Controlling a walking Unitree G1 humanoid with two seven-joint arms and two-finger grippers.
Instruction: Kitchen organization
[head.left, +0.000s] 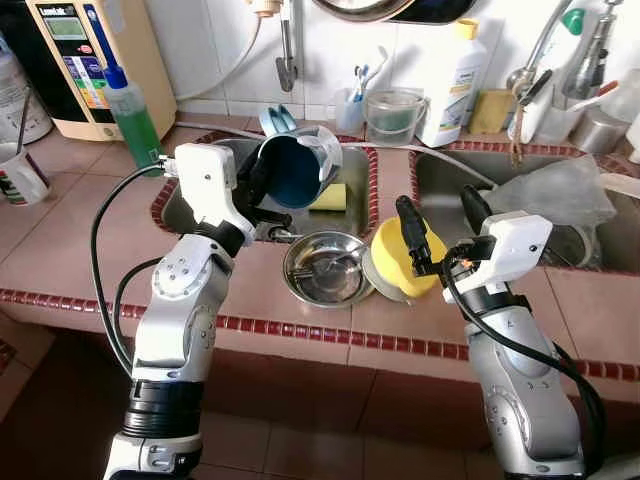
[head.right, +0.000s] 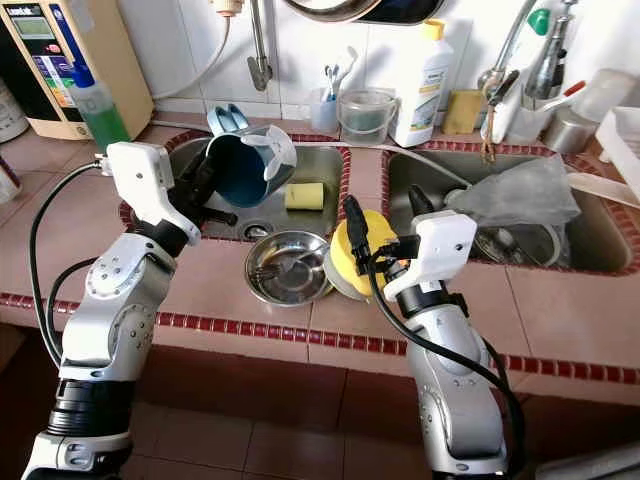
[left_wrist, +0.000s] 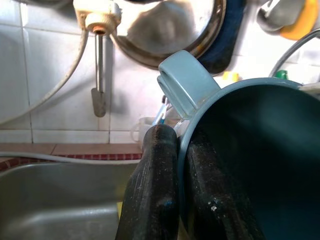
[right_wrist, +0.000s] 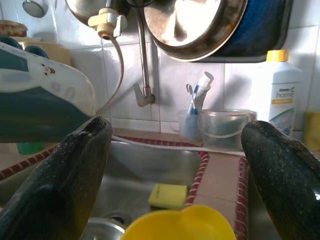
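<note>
Two tools: left (head.left: 262, 187) grips blue mug (head.left: 290, 165) (tilted over sink (head.left: 195, 200)).

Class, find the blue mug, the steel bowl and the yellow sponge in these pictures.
Blue mug (head.left: 293, 172), left eye view: dark inside of the cup.
Steel bowl (head.left: 324, 268), left eye view: shiny inner floor.
Yellow sponge (head.right: 304, 196), right eye view: top face, in the sink.

1. Bright, even daylight falls over the bench (head.left: 80, 250) and both sinks; colours are clear.
2. The steel bowl (head.left: 324, 267) shows soft glare, and so does the hanging pan (right_wrist: 200, 22).
3. Below the bench edge, the floor lies in deep shadow.
4. Head views are sharp, with walls bowing at the edges.
5. In the wrist views, the near black fingers (right_wrist: 65, 180) are slightly soft.
</note>
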